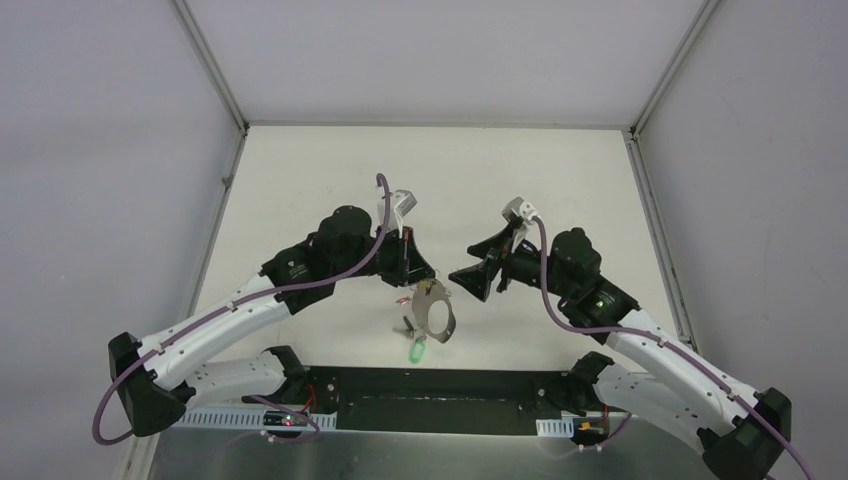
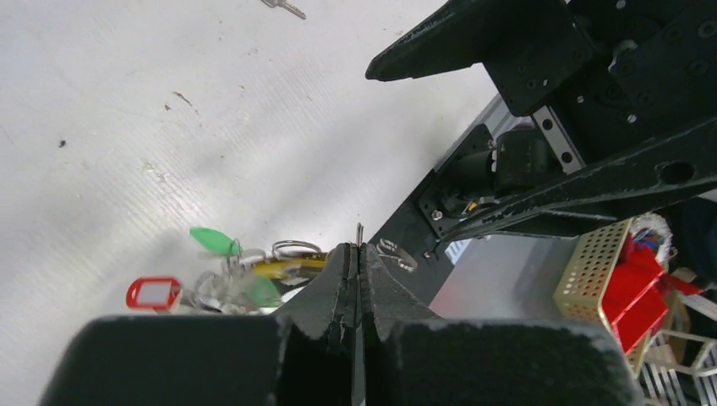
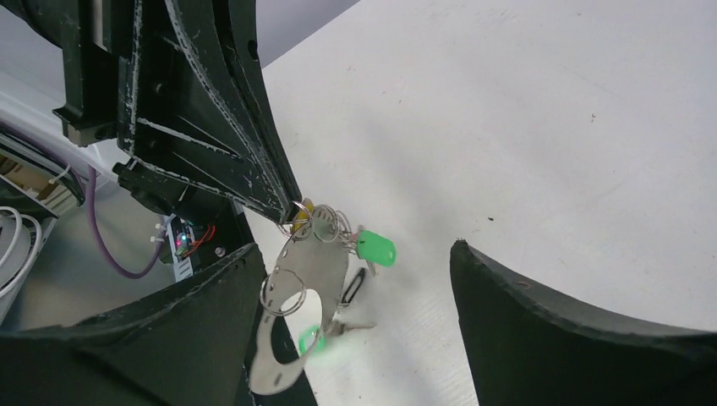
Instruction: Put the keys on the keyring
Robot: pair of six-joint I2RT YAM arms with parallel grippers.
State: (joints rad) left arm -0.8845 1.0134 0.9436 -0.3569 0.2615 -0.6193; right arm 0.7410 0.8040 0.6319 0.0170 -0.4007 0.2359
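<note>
The keyring [image 1: 437,312] is a flat silvery loop hanging well above the table, also in the right wrist view [image 3: 314,269]. My left gripper [image 1: 418,277] is shut on its top edge; a thin metal edge pokes out between the closed fingers [image 2: 347,271]. Keys with green [image 3: 376,248], red [image 2: 154,293] and yellow [image 2: 287,268] tags dangle from small rings on it. One green tag [image 1: 417,352] hangs lowest. My right gripper [image 1: 465,279] stands open just right of the keyring, holding nothing, its jaws wide either side [image 3: 355,249]. One loose key [image 2: 283,7] lies on the table.
The black base plate [image 1: 430,400] of the arms runs along the table's near edge, on the near side of the hanging keys. A perforated basket [image 2: 596,271] with red items sits off the table. Grey walls enclose the white table on three sides.
</note>
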